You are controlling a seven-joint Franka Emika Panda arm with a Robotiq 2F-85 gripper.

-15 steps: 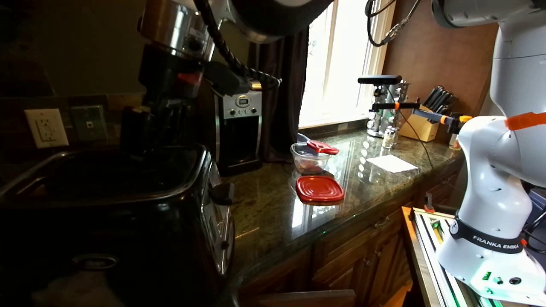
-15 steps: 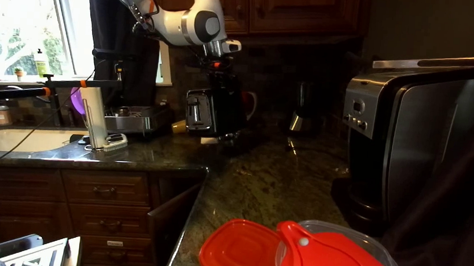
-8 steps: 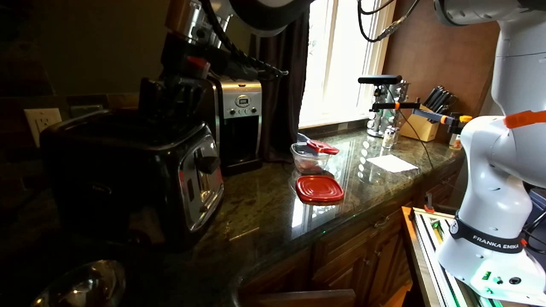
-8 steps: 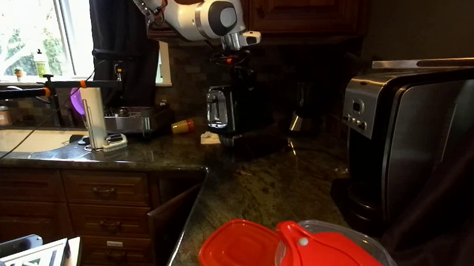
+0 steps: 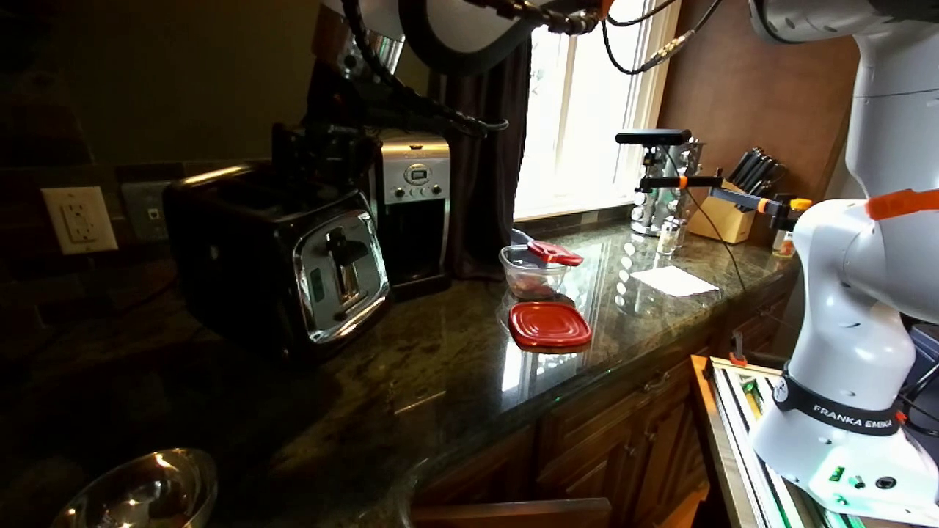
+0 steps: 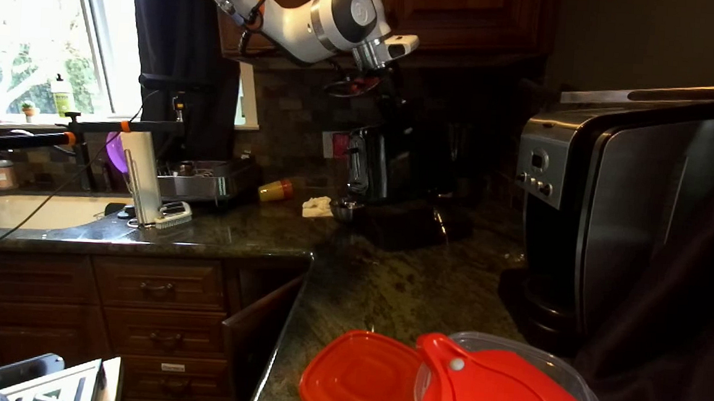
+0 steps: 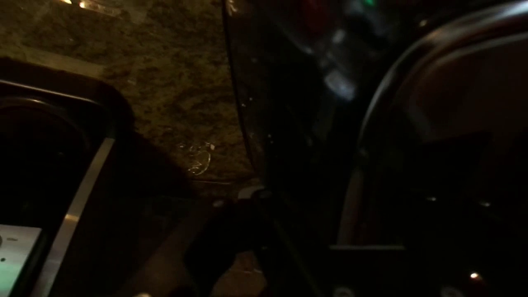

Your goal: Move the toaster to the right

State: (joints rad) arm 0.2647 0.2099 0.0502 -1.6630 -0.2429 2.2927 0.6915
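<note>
The toaster, with a shiny silver face (image 5: 341, 275) and black sides, hangs upright at the back of the counter in an exterior view. It also shows in an exterior view (image 6: 358, 163), apparently just above the counter with a dark shadow under it. My gripper (image 5: 314, 183) reaches down from above onto its top edge and is shut on it; the fingertips are hidden in the dark. In the wrist view the toaster's black side (image 7: 288, 103) and rim fill the right part. The taller silver coffee maker (image 5: 417, 176) stands close to the toaster's right there.
A metal bowl (image 5: 143, 491) sits on the counter near the toaster. A clear container (image 5: 533, 279) and a red lid (image 5: 550, 325) lie farther along. A white cloth (image 6: 317, 207) and a yellow cup (image 6: 276, 190) are at the back. Cupboards (image 6: 461, 15) hang above.
My gripper has carried the toaster rightward in both exterior views, toward the back wall and the coffee maker. Its face has turned somewhat, and the metal bowl it hid now shows.
</note>
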